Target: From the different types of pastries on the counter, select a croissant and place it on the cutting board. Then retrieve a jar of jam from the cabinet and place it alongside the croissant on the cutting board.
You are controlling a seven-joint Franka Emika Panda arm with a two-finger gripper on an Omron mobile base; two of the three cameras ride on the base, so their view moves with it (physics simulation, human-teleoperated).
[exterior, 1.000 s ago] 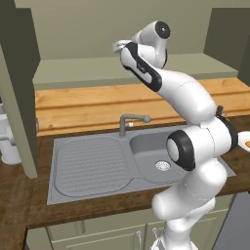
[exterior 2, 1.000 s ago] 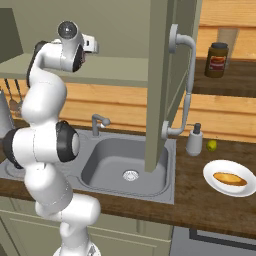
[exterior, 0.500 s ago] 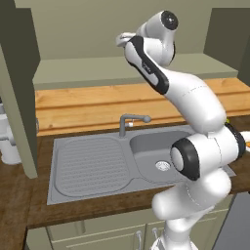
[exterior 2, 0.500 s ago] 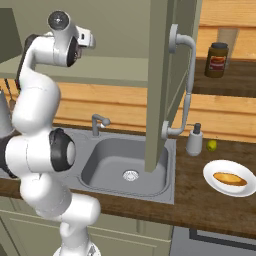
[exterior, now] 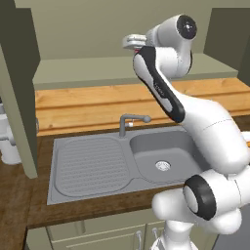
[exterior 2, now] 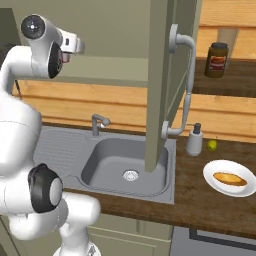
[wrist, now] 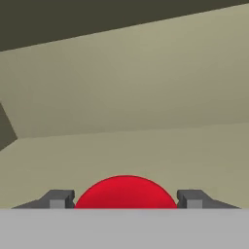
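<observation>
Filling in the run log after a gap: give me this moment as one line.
phase: jam retrieval | gripper: shut on red-lidded jar, raised at cabinet shelf | dark jar: on right shelf | pastry on plate: on counter

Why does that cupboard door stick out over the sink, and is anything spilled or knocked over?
Nothing looks spilled or toppled. The cabinet door stands open above the sink. The jam jar is in the gripper. The pastry lies neatly on its plate.

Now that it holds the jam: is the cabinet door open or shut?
Open. The cabinet door swings out edge-on, handle facing out, and the jam jar is in the gripper.
</observation>
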